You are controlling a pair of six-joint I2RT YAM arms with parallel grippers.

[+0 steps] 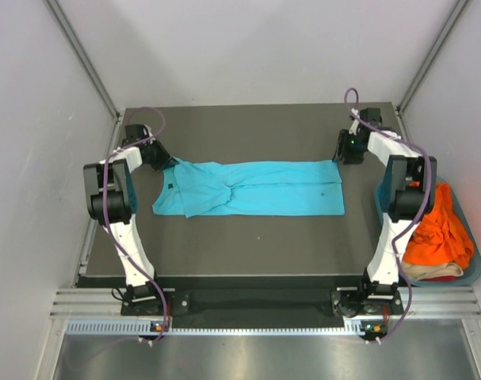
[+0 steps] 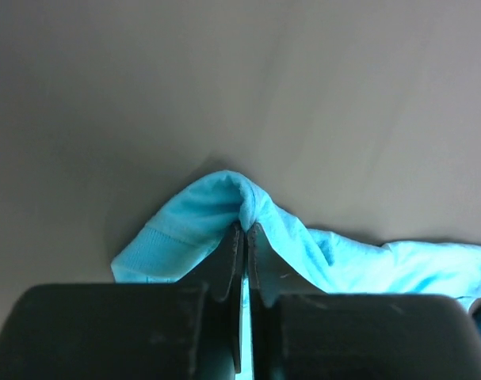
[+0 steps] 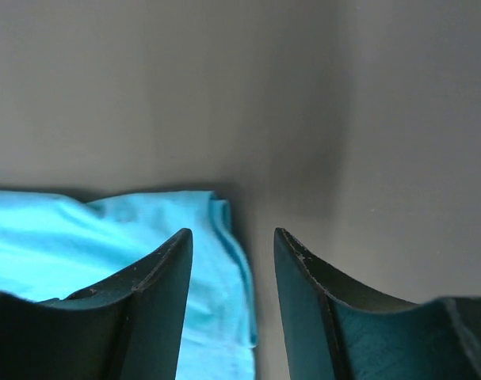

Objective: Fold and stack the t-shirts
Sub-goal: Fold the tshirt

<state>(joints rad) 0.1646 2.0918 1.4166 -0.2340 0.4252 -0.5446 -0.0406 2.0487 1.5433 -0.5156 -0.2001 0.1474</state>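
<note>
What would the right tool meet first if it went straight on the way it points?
Probably the turquoise t-shirt, its edge lying ahead of the open right tool, then table; depth unclear.

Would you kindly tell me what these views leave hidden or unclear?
Top view: the orange shirt covers most of the beige cloth in the basket.
Left wrist view: the left gripper hides the turquoise t-shirt beneath it.
Right wrist view: the right gripper hides any contact with cloth.

Looks down from way up behind the arm bases, whole table (image 1: 248, 257) in frame. Rides right behind left claw (image 2: 242, 227) and right claw (image 3: 232, 232) too, peering forward, super close. Shares the turquoise t-shirt (image 1: 256, 188) ends at each claw.
</note>
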